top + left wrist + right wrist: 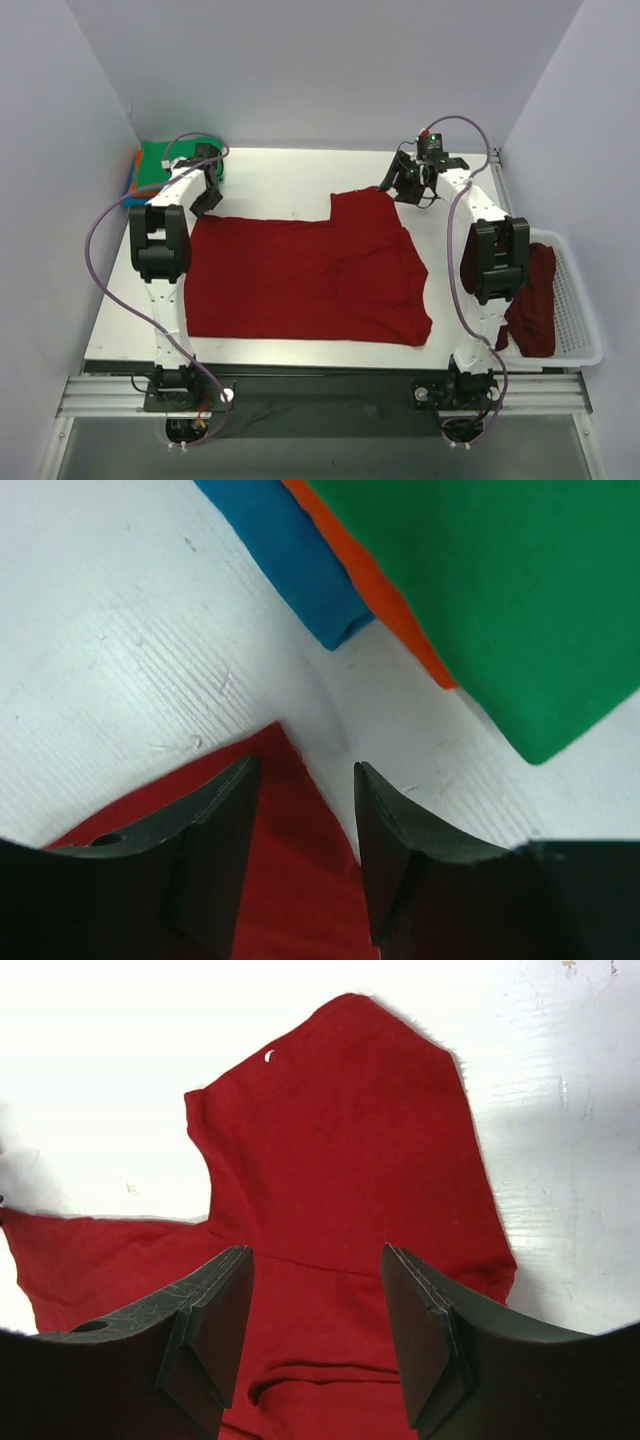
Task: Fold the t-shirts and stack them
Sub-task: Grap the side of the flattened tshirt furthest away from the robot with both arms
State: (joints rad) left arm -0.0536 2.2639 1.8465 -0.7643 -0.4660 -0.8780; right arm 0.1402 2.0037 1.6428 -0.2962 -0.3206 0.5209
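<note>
We see a dark red t-shirt [300, 275] spread flat across the middle of the white table [280, 185], with one sleeve [360, 205] reaching toward the far edge. The left gripper [200, 207] sits low at the shirt's far left corner. In its wrist view the two dark fingers [215, 830] stand apart, the pointed corner of the red cloth [295, 860] lying in the gap and under one of them, and bare table showing between the tips, so nothing is pinched. Just beyond that corner lies a stack of folded shirts at the table's far left: a green one [500, 590] on top, an orange one [408, 635] peeking out under it, and a blue one [290, 560] lowest. The right gripper [398, 187] hangs over the far sleeve; from its wrist we see its fingers [215, 1320] spread wide above the sleeve [340, 1130], which lies flat with no cloth caught between them. Off the table's right edge a white slotted basket [580, 300] holds more dark red cloth [530, 300], crumpled and draped over its near side.
</note>
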